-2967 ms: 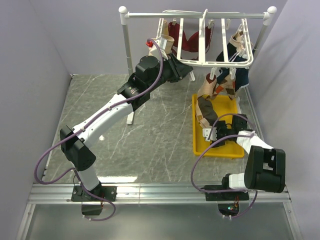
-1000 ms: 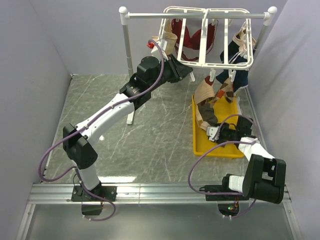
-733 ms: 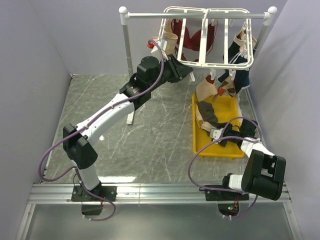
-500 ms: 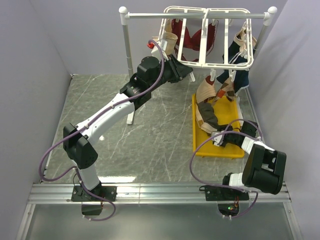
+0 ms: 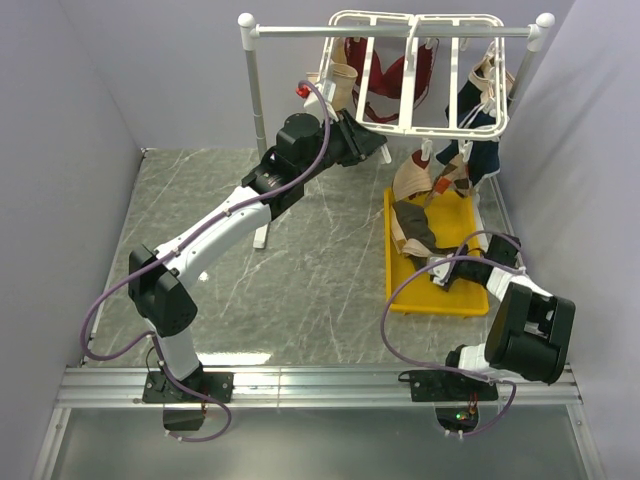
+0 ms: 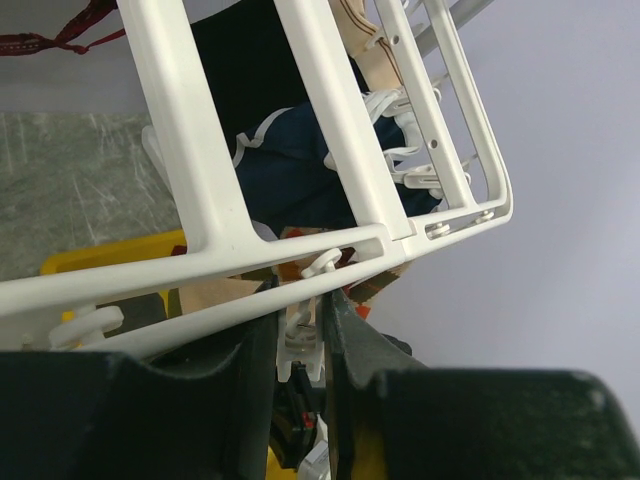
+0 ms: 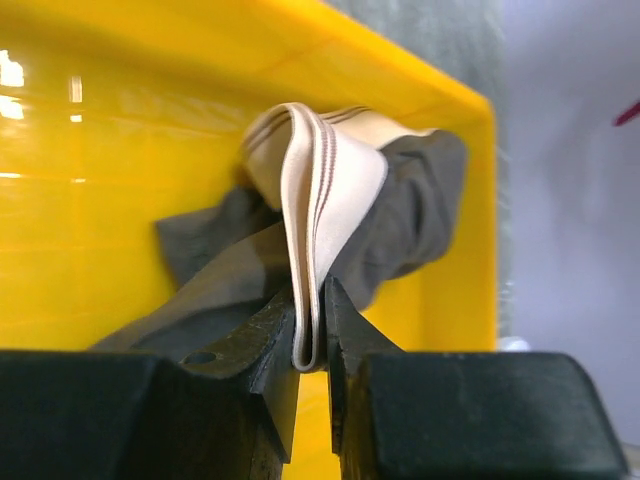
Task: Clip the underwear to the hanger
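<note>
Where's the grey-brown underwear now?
Top view, right side: the dark grey-brown fabric underwear lies in the yellow plastic tray, beige band pinched in the right end effector.

Table (image 5: 300, 270) left of tray (image 5: 440, 303) open; hanger (image 5: 408, 70) and hung garments (image 5: 485, 155) seemingly crowd space above tray.

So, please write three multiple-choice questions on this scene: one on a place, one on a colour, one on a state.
1. The right hand is: A) beside the left arm's base B) over the yellow tray C) above the rail.
2. The band of the underwear that it pinches is: A) maroon B) blue C) beige.
3. The left hand is: A) open B) shut on the hanger C) shut on the underwear.
Answers: 1 B, the tray fills its wrist view; 2 C, beige shows between its fingers; 3 B, its fingers clamp one of the hanger's clips.
</note>
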`<state>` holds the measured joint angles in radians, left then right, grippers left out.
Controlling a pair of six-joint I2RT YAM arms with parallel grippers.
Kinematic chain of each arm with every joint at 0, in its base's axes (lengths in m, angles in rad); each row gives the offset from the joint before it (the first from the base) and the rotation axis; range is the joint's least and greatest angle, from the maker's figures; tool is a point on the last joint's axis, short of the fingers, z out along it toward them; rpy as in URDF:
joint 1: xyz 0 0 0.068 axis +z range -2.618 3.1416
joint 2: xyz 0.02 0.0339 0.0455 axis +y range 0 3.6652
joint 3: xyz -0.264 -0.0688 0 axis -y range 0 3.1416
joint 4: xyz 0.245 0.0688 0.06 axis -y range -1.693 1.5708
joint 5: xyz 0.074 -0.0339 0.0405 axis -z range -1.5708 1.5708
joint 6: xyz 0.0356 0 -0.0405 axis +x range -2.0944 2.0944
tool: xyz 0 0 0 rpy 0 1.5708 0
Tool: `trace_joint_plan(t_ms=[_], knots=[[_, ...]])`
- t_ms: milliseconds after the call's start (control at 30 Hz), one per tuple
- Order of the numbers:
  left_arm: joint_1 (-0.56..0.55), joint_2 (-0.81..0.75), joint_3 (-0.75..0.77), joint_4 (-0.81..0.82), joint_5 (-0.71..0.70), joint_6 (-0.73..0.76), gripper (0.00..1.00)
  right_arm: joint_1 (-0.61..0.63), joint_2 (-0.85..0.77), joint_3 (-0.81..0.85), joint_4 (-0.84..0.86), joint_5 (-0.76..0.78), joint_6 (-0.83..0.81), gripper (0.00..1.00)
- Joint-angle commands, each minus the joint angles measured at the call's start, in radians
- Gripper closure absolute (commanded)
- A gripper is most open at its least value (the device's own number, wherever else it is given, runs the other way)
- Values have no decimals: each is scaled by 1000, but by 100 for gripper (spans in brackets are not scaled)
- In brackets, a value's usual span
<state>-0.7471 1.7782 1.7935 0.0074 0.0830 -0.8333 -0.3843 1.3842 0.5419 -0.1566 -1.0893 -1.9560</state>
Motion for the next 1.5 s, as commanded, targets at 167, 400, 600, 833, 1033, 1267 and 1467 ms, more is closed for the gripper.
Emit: trace_joint_plan(t_ms=[167,400,600,833,1033,1267,1467], knots=[[-8,6,15,-15,64,-6,100,-11,-7,85,-98,-46,-7,75],[-5,0,6,-14,61,-3,100,-67,44,170,-237,-24,-96,72],[-6,15,20,-14,69,-7,100,-77,36,188,-303,-38,-124,71],[-6,7,18,-15,64,-1,100,-82,44,204,-413,-41,-170,64],[-6,0,3,-14,64,2,100,-87,76,250,-450,-23,-140,62],[-3,23,26,-14,75,-10,100,-88,90,193,-258,-69,-49,63],[-5,27,27,-15,77,-12,100,-79,139,222,-270,-83,-66,59]])
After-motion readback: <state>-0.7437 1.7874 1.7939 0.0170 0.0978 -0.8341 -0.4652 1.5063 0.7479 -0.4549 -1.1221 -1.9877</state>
